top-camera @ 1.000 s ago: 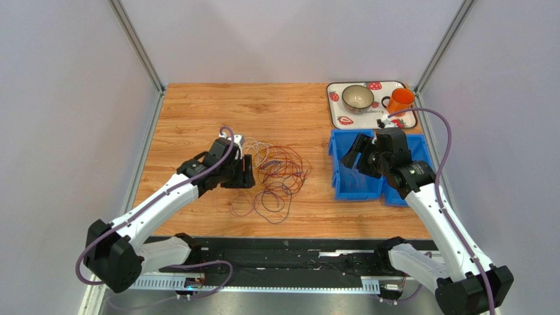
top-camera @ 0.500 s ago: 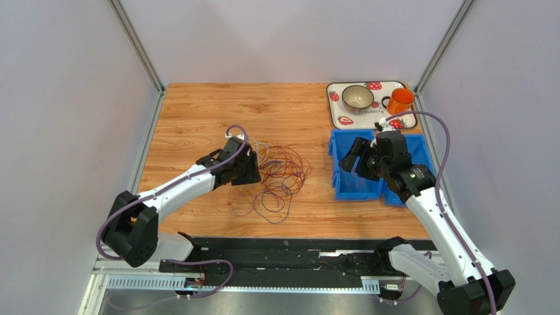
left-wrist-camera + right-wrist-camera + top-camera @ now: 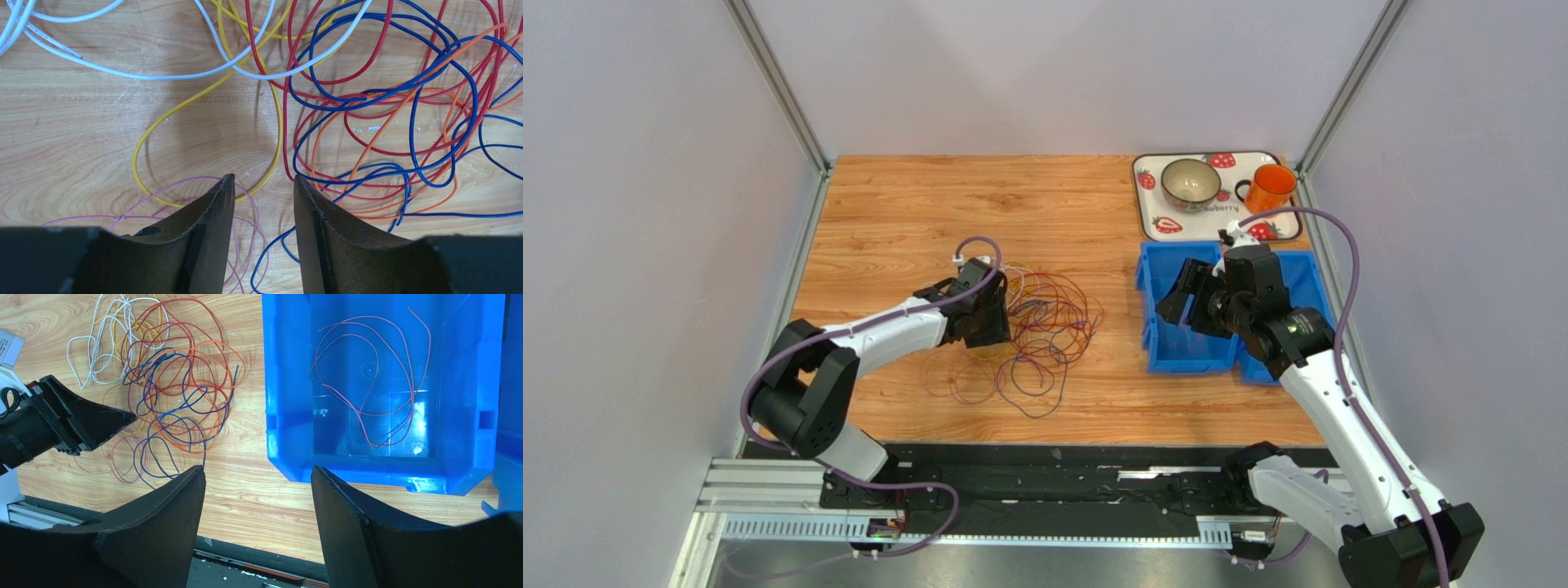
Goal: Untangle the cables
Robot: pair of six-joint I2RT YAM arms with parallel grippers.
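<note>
Listing by size, overhead view first.

1. Bench [image 3: 891,208]: wood-grain top that carries everything below.
2. Blue bin [image 3: 1151,355]: at 3 o'clock of the bench. It holds a single reddish cable [image 3: 368,386], lying loose and apart from the rest.
3. Tray [image 3: 1149,223]: at 1 o'clock, with a bowl [image 3: 1192,181] and an orange cup [image 3: 1269,186].
4. Cables [image 3: 1044,331]: one loose heap near bench centre, well apart from the bin. White strands lie at its 11 o'clock edge. Red, orange and blue loops are interlaced through the middle, and pale purple ones sit toward 7 o'clock.
5. Right gripper [image 3: 258,478]: spread wide and empty, hanging over the bin's left side.
6. Left gripper [image 3: 263,184]: released, with a narrow gap and nothing pinched. It is low at the heap's 9 o'clock edge.
7. Yellow cable [image 3: 202,101]: its loop bottoms out just ahead of the left gripper's tips.

Handling note: the step in hand looks like picking one strand. The yellow loop is probably the best candidate, since it crosses few others where it lies nearest the tips. The pinch should close on that strand alone, clear of the purple loop beside it. A slow draw toward 9 o'clock should stop the red-blue knot from dragging along.

Change note: against the earlier overhead frames, the left arm has folded in, its elbow nearer the heap. Its gripper has edged toward 3 o'clock. The right arm has barely shifted.
</note>
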